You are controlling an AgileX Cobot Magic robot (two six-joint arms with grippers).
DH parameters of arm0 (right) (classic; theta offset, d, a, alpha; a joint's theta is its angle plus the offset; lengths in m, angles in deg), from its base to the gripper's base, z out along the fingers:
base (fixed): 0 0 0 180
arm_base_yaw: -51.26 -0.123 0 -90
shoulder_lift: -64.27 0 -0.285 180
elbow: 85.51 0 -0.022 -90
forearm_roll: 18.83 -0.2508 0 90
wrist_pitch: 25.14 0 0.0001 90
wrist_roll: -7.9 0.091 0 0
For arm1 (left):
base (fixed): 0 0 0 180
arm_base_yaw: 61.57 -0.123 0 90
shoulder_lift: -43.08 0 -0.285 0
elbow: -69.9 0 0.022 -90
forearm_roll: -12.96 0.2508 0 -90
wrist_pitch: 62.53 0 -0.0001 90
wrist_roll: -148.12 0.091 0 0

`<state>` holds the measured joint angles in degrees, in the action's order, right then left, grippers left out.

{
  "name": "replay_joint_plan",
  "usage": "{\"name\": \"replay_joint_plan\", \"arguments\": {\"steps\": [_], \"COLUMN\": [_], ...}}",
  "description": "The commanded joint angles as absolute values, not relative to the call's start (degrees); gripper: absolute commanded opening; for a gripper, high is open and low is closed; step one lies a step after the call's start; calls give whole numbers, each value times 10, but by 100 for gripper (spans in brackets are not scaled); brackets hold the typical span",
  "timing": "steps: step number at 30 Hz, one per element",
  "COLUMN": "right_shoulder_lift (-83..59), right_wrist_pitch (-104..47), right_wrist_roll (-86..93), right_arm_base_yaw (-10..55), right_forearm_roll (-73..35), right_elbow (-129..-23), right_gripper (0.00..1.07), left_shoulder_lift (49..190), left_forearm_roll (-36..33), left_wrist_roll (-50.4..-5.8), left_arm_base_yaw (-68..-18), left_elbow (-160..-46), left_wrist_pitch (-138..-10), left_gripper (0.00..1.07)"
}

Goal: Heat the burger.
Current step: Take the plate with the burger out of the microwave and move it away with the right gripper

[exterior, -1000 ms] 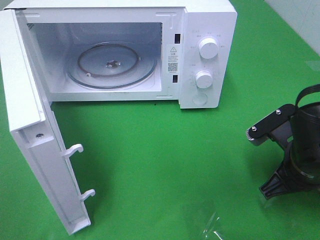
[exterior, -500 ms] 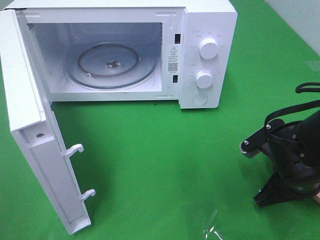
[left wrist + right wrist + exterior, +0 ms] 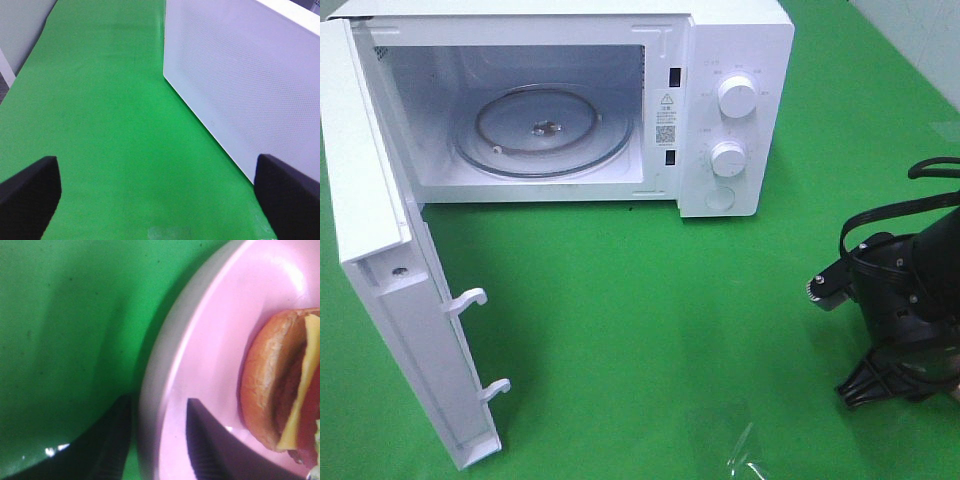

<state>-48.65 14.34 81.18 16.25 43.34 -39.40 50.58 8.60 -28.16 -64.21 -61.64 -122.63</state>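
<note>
Right gripper [image 3: 157, 440]: jaws straddle the rim of the pink plate [image 3: 210, 340], one finger outside over green worktop [image 3: 65, 330], the other inside on the plate face. Gap between them with the rim in it; can't tell whether they clamp the rim or are just parted around it. Burger [image 3: 280, 385] sits on the plate just past the inner finger, lying on its side toward the camera: brown bun, yellow cheese edge, dark patty, a speck of green. Cut off by the frame edge.

High camera shows the right arm [image 3: 905, 300] at the worktop's right edge only; plate and burger are hidden there, jaws not readable.

Left gripper [image 3: 155, 195]: jaws wide open, nothing between them, only fingertips visible in the frame corners. Beyond them, the white perforated microwave door [image 3: 240, 80].

High view only: microwave [image 3: 720, 40] farthest back, door swung open, bare glass turntable [image 3: 545, 130] inside. Left arm out of that view.
</note>
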Motion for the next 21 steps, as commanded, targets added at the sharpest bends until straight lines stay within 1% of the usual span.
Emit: {"name": "replay_joint_plan", "arguments": {"steps": [1, 4, 6, 9, 11, 14, 15, 16, 17, 18, 21], "right_shoulder_lift": [-458, -426, -360, -346, -278, -265, -236, -205, -205, -179, -152], "right_wrist_pitch": [107, 105, 100, 98, 94, 94, 93, 87, 87, 76, 68], "right_wrist_roll": [778, 768, 745, 738, 690, 678, 640, 585, 585, 536, 490], "right_arm_base_yaw": [165, 165, 165, 165, 165, 165, 165, 165, 165, 165, 165], "right_forearm_roll": [386, 375, 347, 337, 298, 290, 269, 243, 243, 208, 179], "right_elbow": [-394, -394, -395, -395, -395, -395, -395, -395, -395, -395, -395], "right_gripper": [50, 50, 50, 50, 50, 50, 50, 52, 52, 56, 59], "left_shoulder_lift": [494, 494, 494, 494, 494, 494, 494, 494, 494, 494, 494], "left_forearm_roll": [83, 83, 83, 83, 83, 83, 83, 83, 83, 83, 83], "left_wrist_roll": [-283, -283, -283, -283, -283, -283, -283, -283, -283, -283, -283], "left_arm_base_yaw": [-644, -644, -644, -644, -644, -644, -644, -644, -644, -644, -644], "left_elbow": [-615, -615, -615, -615, -615, -615, -615, -615, -615, -615, -615], "left_wrist_pitch": [-1222, -1222, -1222, -1222, -1222, -1222, -1222, -1222, -1222, -1222, -1222], "left_gripper": [98, 98, 98, 98, 98, 98, 98, 98, 98, 98, 98]}}
